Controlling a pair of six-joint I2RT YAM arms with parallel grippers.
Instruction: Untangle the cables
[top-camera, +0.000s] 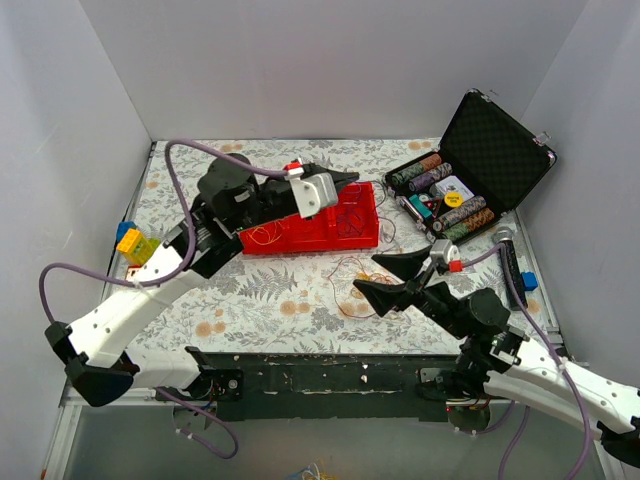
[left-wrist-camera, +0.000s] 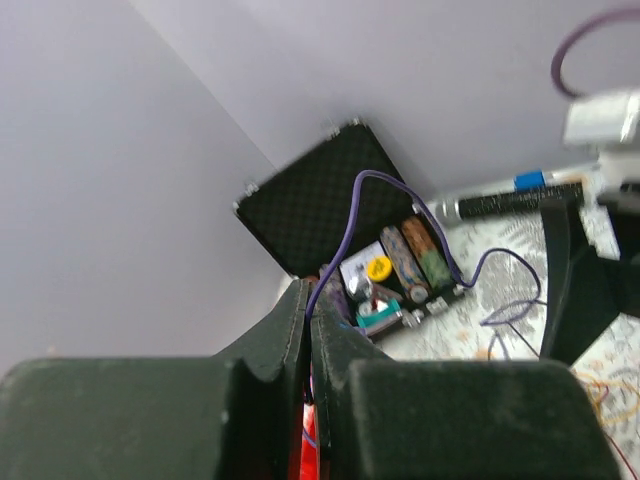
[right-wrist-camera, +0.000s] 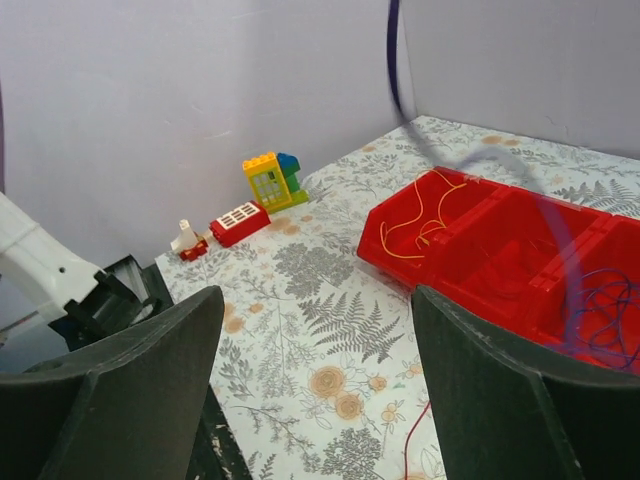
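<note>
Flowery paper covers the worktop (top-camera: 290, 300). One thin purple cable (left-wrist-camera: 352, 215) is pinched tight in the left end effector (left-wrist-camera: 308, 300), which hangs over a red plastic tray (top-camera: 340, 225). A thin yellow cable (right-wrist-camera: 420, 225) lies in one part of the tray, and purple-blue loops (right-wrist-camera: 605, 320) lie in another. A thin red cable (right-wrist-camera: 412, 440) lies on the worktop beside it. The right end effector (right-wrist-camera: 315, 300) is spread wide and holds nothing. An open black case (top-camera: 500, 150) of round chips sits far right.
</note>
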